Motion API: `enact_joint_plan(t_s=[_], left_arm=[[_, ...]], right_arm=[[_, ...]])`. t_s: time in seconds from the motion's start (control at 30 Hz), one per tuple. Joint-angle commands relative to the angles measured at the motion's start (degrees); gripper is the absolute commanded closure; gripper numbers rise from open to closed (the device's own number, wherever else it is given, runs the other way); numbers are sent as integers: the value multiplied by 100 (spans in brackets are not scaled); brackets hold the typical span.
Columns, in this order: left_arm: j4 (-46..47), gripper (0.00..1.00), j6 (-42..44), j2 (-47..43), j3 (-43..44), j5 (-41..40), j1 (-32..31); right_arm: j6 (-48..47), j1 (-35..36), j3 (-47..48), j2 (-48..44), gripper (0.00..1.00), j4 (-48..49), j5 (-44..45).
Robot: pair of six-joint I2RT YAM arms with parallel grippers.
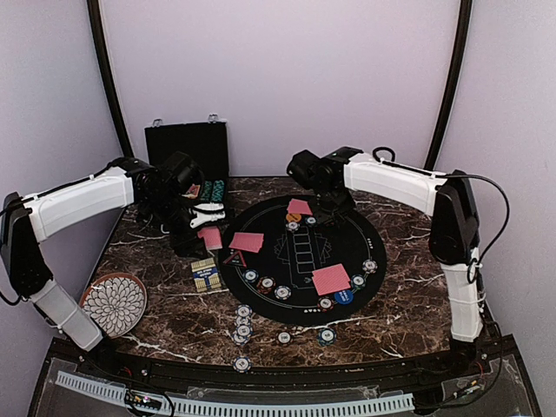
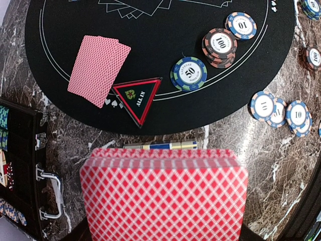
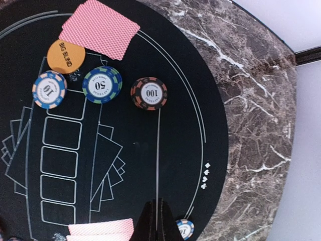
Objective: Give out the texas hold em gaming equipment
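**Partway through the deal: three seats laid out, deck in my left gripper**

Overhead, I see a round black felt mat (image 1: pixel 300 261) on a marbled table (image 1: pixel 408 295), with my two arms reaching in from either side. I judge the job well advanced but unfinished.

Three seats on the mat have red-backed cards. The far pair (image 1: pixel 300 207) lies beside an orange button (image 3: pixel 66 56) marked big blind and chips marked ten (image 3: pixel 49 90), fifty (image 3: pixel 102 84) and a hundred (image 3: pixel 149 93). The left pair (image 2: pixel 98 69) touches the black triangle marker (image 2: pixel 137 98) reading all in, with more chips near it. The near-right pair (image 1: pixel 331 279) has chips and a blue button (image 1: pixel 344 297) around it.

My left gripper (image 1: pixel 207 233) is clamped on the remaining deck (image 2: pixel 164 193), held face down above the table's left side. My right gripper (image 3: pixel 156 221) is pinched shut on a thin card, hovering over the mat.

Left to do, as I read it: a loose cluster of chips (image 1: pixel 242 323) sits off the mat on the near table, and more remain in the open black case (image 1: pixel 187 152) behind.

Hard to make out: the left fingers are hidden behind the deck. A small yellow and blue box (image 1: pixel 205 274) lies below it; I cannot read it. A patterned plate (image 1: pixel 114 305) sits at the near-left corner, unused.
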Motion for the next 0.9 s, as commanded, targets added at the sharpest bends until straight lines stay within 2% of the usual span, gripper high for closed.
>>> enact_joint_plan(t_s=[0.0,0.37,0.87], left_arm=[[-58,100,64,-326,-89,9,10],[-86,100,49,-399,-151,18,8],[-132,100,58,-342,-62,89,5]], right_arm=[[26,243,560,464,100,-850,1382],[-53,545,1231,1442,100,-832,1441],[-128,776,2017,2509,100,-697,766]])
